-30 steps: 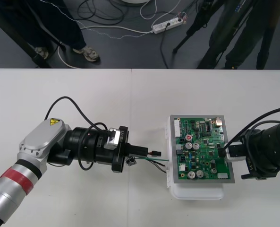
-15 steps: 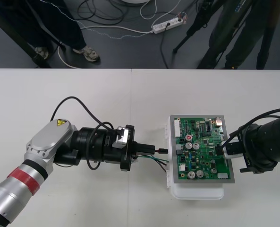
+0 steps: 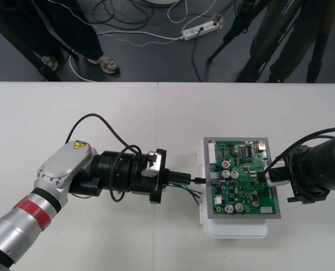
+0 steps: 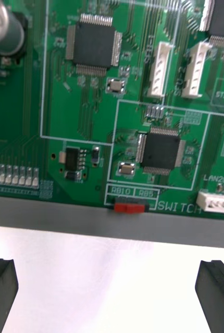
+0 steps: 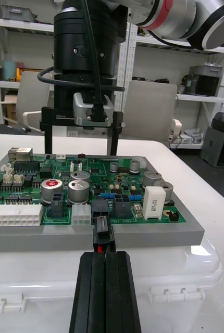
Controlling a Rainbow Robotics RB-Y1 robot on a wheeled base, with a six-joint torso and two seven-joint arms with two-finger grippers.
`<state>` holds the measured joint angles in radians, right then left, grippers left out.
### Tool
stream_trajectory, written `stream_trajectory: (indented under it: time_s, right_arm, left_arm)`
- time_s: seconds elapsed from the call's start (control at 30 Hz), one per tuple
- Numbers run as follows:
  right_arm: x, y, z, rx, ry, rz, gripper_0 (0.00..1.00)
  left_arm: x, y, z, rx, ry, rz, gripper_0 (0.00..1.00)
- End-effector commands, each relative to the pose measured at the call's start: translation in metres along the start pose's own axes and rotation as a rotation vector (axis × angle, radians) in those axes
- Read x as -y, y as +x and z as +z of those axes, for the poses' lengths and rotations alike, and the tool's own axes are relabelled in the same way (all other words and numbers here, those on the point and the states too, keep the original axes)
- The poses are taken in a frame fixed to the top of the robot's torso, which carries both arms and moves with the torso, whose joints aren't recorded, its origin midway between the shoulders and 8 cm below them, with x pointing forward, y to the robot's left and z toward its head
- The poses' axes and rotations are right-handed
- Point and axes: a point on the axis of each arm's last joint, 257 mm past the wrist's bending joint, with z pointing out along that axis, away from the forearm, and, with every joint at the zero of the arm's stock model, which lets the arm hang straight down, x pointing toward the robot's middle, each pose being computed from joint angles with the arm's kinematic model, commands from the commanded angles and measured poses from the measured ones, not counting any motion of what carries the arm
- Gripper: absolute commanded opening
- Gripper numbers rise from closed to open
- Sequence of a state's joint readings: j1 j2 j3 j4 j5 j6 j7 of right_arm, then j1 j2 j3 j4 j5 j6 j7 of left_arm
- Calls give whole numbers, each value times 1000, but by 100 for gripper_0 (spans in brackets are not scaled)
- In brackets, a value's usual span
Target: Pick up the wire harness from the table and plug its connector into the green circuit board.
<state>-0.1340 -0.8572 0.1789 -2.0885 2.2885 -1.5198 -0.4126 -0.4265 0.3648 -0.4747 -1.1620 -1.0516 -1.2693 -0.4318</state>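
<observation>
in the front view the left arm came in from the lower left of the frame and its left claw point(image 3: 190, 179) stood in the middle of the frame, just left of the green circuit board point(image 3: 240, 180). the board sat on its white base point(image 3: 235, 228) in the right half of the bench point(image 3: 99, 113). the left claw was closed on the harness. in the left wrist view its two black fingers point(image 5: 106, 291) were pressed together and the small black plug point(image 5: 102, 235) came out from between their tips. the thin wires point(image 3: 191, 193), green and black, hung loose under the claw and bent toward the left edge of the board.

the relation that mattered was between plug and board. the long axis of the plug lay along the claw's own axis, left to right in the front view, and pointed straight at the left edge of the board. in the left wrist view the nose of the plug was just short of a black socket point(image 5: 102, 208) at the near edge of the board. it was not yet seated. i judged that what remained was a short straight push along this same axis, and that any tilt could jam the plug.

the right claw point(image 3: 266, 178) was at the right edge of the board, with its fingers point(image 4: 0, 286) standing wide apart and holding nothing. the left arm was clearly the nearer one to the socket.
</observation>
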Motion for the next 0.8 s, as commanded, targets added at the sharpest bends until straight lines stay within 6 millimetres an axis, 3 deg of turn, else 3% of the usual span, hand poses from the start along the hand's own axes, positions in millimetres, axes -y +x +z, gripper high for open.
stream_trajectory:
  time_s: [0.03,0.8]
  right_arm:
    - [11,-13,-1,17,27,-69,100]
    - [4,-30,4,59,6,-53,100]
  left_arm:
    - [-12,-15,23,10,12,134,0]
    - [-7,-13,30,2,34,177,0]
